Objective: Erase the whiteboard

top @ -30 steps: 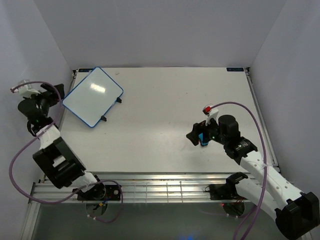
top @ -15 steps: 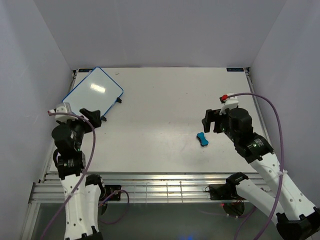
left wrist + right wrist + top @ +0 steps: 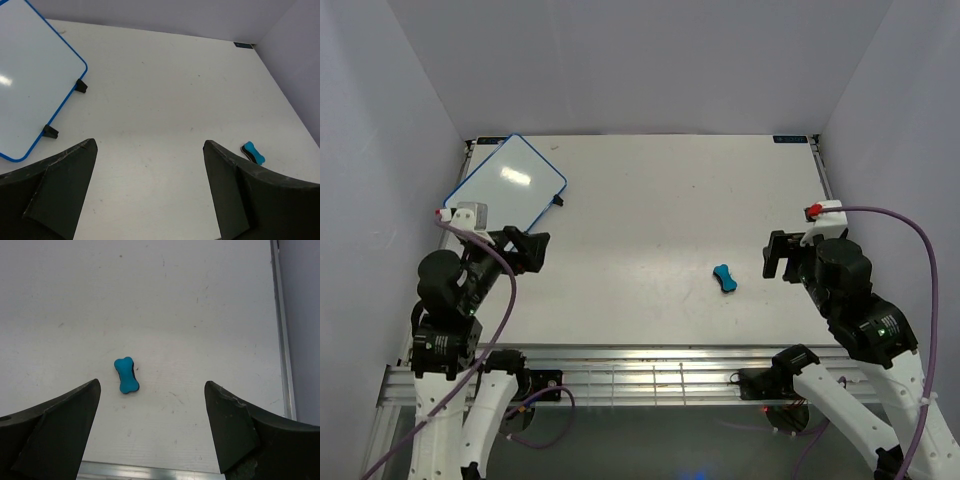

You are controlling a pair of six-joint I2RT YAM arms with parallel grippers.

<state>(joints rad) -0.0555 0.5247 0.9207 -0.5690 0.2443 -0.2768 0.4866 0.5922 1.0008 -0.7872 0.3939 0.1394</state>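
The whiteboard (image 3: 507,193) lies at the far left corner of the bench (image 3: 650,190), turned diagonally, with its blue frame close to the left wall. From above most of its outline shows, though its near corner is hidden by the dark body of the left gripper (image 3: 525,250). In the left wrist view the whiteboard (image 3: 30,85) is cut off by the picture's left and top edges. Only its right and near sides show there, with two black feet (image 3: 80,86) poking out along the right side. Its face reads plain white with a patch of glare; anything finer is too small to tell.

Seen from its wrist, the left gripper (image 3: 150,145) stands wide, with only bare bench between its fingers. The right gripper (image 3: 152,385) is equally wide and holds nothing. From above the right gripper (image 3: 782,257) is a dark block, and its spread is hard to judge.

The eraser (image 3: 724,278) lies right of centre, near the right gripper but apart from it. The right wrist view shows the eraser (image 3: 126,375) best: a blue bone shape with a dark underside. In the left wrist view the eraser (image 3: 253,153) is a small blue shape just beyond the right finger.

Only the top and left wrist views take in the whiteboard. The right wrist view adds the strip (image 3: 280,330) along the bench's right edge. A broad stretch of bench separates whiteboard and eraser.
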